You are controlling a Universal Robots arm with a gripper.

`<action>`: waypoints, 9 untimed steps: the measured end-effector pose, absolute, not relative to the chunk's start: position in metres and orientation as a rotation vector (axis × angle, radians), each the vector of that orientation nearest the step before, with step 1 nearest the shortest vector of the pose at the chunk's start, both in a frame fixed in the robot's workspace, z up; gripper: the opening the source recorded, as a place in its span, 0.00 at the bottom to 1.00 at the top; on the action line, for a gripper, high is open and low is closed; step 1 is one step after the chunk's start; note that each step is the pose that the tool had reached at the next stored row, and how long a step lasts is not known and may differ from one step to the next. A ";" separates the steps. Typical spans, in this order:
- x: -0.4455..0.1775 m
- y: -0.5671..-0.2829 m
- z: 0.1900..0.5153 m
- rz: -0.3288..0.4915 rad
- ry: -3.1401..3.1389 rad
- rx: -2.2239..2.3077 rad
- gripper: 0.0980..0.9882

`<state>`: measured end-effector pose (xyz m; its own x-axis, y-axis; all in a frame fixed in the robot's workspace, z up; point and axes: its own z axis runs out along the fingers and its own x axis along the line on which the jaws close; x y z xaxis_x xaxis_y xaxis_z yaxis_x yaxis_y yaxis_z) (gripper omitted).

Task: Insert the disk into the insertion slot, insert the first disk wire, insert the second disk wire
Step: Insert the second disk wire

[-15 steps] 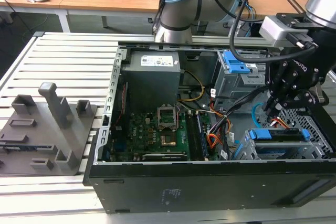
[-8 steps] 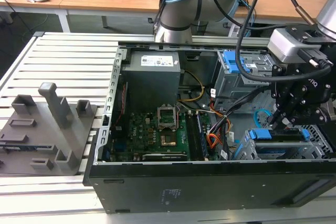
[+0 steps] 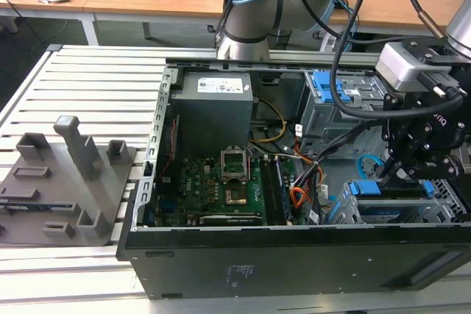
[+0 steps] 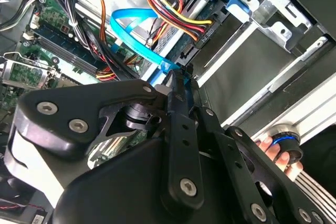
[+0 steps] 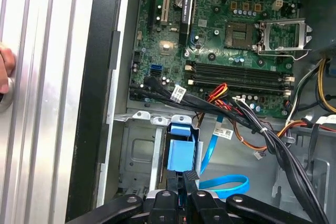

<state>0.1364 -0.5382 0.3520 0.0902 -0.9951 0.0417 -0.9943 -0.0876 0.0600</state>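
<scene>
A: Where does the gripper point(image 3: 401, 170) stand?

B: At the right of the exterior view, low over the disk point(image 3: 390, 190), which sits in the insertion slot point(image 3: 353, 215) at the lower right of the frame. In the first wrist view its black fingers point(image 5: 185, 182) are closed on the blue carrier's edge, at bottom centre.

A: What could go wrong?

B: Probably snagging. The second disk wire point(image 5: 226, 184), a thin flat light-blue ribbon, loops just beside the fingertips; it could catch or kink. The first disk wire point(image 5: 223, 92), thin orange-red and black strands, lies near. The slot is perforated grey sheet metal with hard edges; a tilted disk could jam.
</scene>
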 end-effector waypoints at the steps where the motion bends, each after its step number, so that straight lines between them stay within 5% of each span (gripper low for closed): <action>1: 0.137 -0.538 0.352 -0.015 -2.071 2.265 0.07; 9: 0.145 -0.537 0.346 -0.028 -2.077 2.271 0.07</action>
